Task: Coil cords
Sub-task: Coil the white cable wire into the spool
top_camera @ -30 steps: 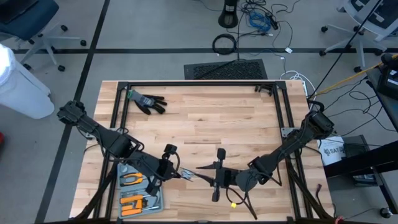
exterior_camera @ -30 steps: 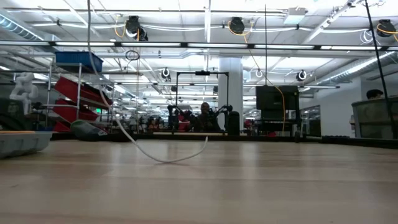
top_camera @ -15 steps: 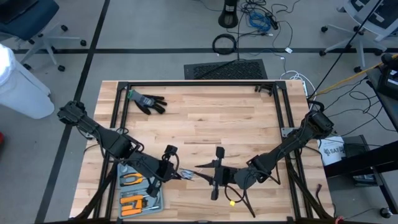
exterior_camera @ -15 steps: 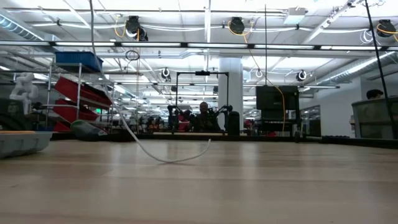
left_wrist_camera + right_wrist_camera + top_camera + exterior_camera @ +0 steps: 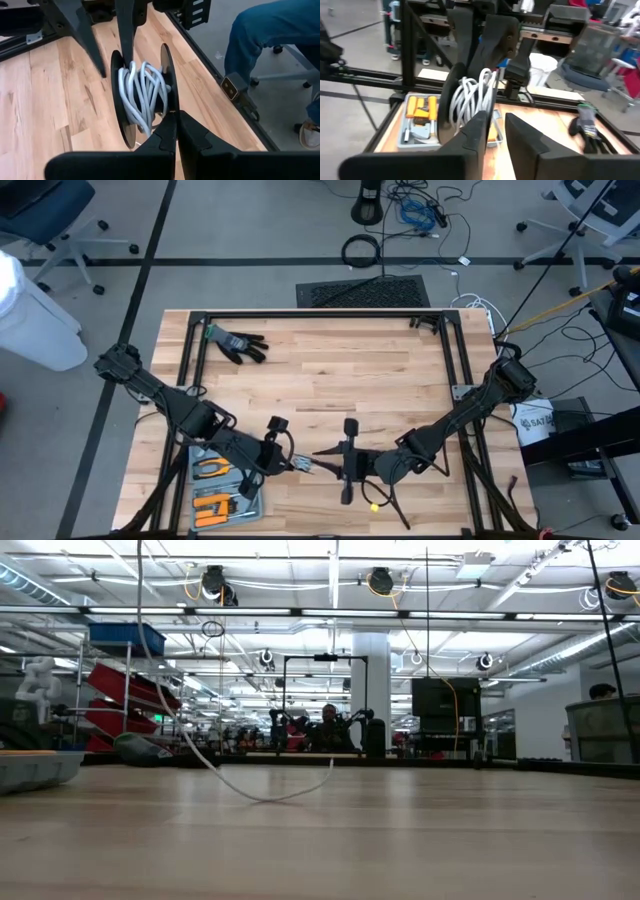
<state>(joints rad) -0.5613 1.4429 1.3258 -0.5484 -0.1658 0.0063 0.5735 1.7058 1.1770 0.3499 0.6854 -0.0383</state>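
Observation:
A black spool (image 5: pixel 169 75) wound with white cord (image 5: pixel 142 92) hangs in the air over the table's near middle, between my two grippers. My left gripper (image 5: pixel 176 131) is shut on one flange. My right gripper (image 5: pixel 497 132) comes from the opposite side, with one finger outside the other flange (image 5: pixel 116 100) and one between the flanges. A loose strand of the cord (image 5: pixel 190 740) drops from above to the tabletop, where it curves and its free end (image 5: pixel 332 764) lifts slightly. My left gripper pinches the rim of the spool's flange (image 5: pixel 171 111) between its two shut fingers, at the edge nearest its wrist. The spool stands on edge, clear of the table. My right gripper's fingers (image 5: pixel 125 45) straddle the other flange; whether they touch it, I cannot tell.
A black glove (image 5: pixel 236 342) lies at the table's far left. A tray of orange-handled tools (image 5: pixel 220 485) sits at the near left, beside the left arm. Black frame rails (image 5: pixel 320 314) border the table. A seated person's leg (image 5: pixel 270 35) shows beyond the table's edge.
The hanging strand of cord has swayed a little sideways and back, and its free end on the table has shifted with it. Both arms have kept about still.

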